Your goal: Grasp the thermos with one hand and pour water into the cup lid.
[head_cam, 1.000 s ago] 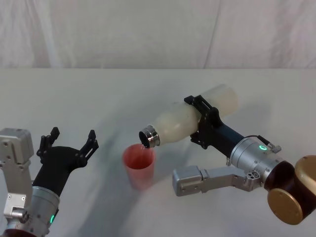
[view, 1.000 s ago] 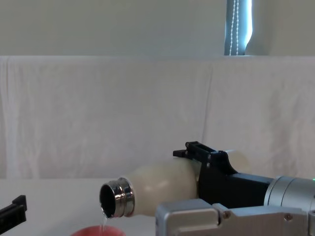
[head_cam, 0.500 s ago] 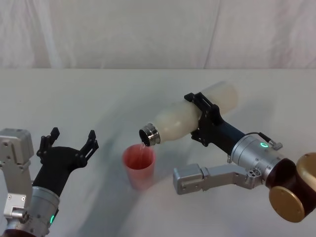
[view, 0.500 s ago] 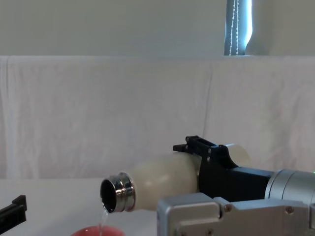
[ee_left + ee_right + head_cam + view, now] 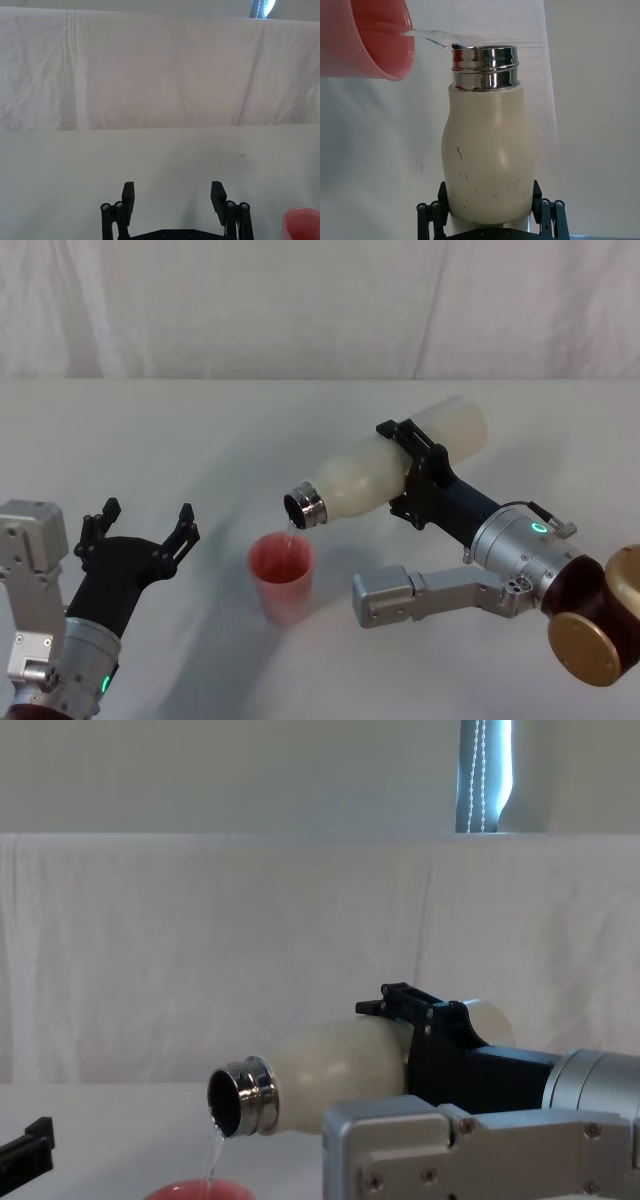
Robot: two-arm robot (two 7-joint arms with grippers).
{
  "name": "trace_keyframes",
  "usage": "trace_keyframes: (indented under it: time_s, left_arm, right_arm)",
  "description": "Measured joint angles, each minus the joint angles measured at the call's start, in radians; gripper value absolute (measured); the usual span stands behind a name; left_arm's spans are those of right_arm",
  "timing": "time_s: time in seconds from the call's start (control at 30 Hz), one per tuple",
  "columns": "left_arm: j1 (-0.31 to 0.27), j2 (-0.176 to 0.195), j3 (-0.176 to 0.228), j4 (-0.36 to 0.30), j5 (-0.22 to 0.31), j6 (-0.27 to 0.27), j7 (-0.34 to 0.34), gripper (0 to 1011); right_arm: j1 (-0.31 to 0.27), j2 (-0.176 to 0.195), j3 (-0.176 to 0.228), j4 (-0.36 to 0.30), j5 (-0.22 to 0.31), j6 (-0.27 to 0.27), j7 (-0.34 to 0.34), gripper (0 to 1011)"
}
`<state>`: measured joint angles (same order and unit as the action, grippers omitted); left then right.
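**Water running, thermos tipped over the cup lid**

The right end effector point(image 5: 420, 473) is clamped across the thermos point(image 5: 385, 472) at mid-body, fingers on either side of the cream wall. That looks like the right place to grip: the shell seems rigid and smooth, likely slippery, and heavy with water, so a hold near the middle should limit twisting. From the clamp the bottle runs outward and tilts down, steel neck lowest. A thin stream falls from the mouth into the cup lid point(image 5: 281, 574), standing upright on the worktop point(image 5: 200, 430) just below. The left end effector point(image 5: 140, 530) sits apart, fingers spread, empty.
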<state>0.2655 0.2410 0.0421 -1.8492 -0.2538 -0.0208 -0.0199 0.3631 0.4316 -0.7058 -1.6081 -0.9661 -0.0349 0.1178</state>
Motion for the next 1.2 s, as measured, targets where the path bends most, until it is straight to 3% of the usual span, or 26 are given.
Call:
trace_keyframes:
  time_s: [0.8,1.2]
  left_arm:
    - [0.000,0.000,0.000,0.000,0.000,0.000,0.000,1001]
    - [0.000,0.000,0.000,0.000,0.000,0.000,0.000,1001]
  right_arm:
    - [0.007,-0.002,-0.001,-0.010,-0.007,0.011,0.009,956]
    - [-0.012,-0.008,0.011,-0.008,0.016,0.006,-0.005,956]
